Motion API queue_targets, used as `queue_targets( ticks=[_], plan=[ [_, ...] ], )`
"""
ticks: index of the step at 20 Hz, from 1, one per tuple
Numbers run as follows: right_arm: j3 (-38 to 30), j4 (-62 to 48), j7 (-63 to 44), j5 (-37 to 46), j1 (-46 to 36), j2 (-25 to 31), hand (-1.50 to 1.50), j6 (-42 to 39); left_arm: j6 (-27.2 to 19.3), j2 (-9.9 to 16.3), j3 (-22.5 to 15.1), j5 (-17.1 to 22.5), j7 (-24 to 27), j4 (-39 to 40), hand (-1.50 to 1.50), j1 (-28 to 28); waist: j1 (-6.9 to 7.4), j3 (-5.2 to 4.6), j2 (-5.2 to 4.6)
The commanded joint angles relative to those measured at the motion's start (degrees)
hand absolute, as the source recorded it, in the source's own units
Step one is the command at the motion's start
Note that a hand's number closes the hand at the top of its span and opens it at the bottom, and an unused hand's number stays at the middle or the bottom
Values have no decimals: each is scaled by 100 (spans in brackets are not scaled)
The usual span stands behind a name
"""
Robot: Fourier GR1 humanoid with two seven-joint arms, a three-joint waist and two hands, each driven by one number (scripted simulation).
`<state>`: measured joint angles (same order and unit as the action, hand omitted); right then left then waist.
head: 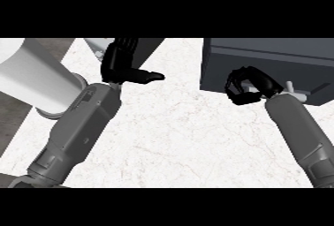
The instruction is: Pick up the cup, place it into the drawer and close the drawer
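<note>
Cup: can't locate it, nothing in the head view reads clearly as one. Drawer unit (274,62) is the dark grey box at the counter's far right corner, its lighter top face running along the far edge; whether it's open or closed isn't readable from this angle. Right hand (246,86) sits against the box's near-left corner, fingers curled tight into a fist shape; can't tell what is inside the curl, a pale grey piece shows between the fingers. Right forearm (303,132) comes up along the counter's right edge. Left hand (124,64) is over the far-left part of the counter (176,132), fingers straight and pointing toward the far edge, thumb sticking out sideways toward the middle, holding nothing. Left forearm (78,128) crosses the left side of the white marbled top. A large white cylinder (29,75) sits on the counter's left edge, beside the left forearm.
</note>
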<state>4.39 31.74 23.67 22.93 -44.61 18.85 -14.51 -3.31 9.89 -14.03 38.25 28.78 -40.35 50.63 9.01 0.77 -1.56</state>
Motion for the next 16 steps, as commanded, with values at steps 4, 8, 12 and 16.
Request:
queue_targets(
  ticks=[4,8,12,16],
  plan=[
    [-568,-254,-309,-170,-941,788,150,172,181,107,-15,40,-75,-178,-150,-155,248,-52,-115],
    [-620,-103,-370,-289,-991,791,150,54,353,133,-77,34,-62,-248,-150,-318,319,-61,-108],
    [-652,-4,-422,-382,-939,857,150,-128,341,40,-77,87,-115,-348,-150,-323,371,-56,-87],
    [-681,87,-454,-474,-909,923,150,-302,461,141,-67,89,-88,-377,-150,-396,391,-62,-121]
  ],
)
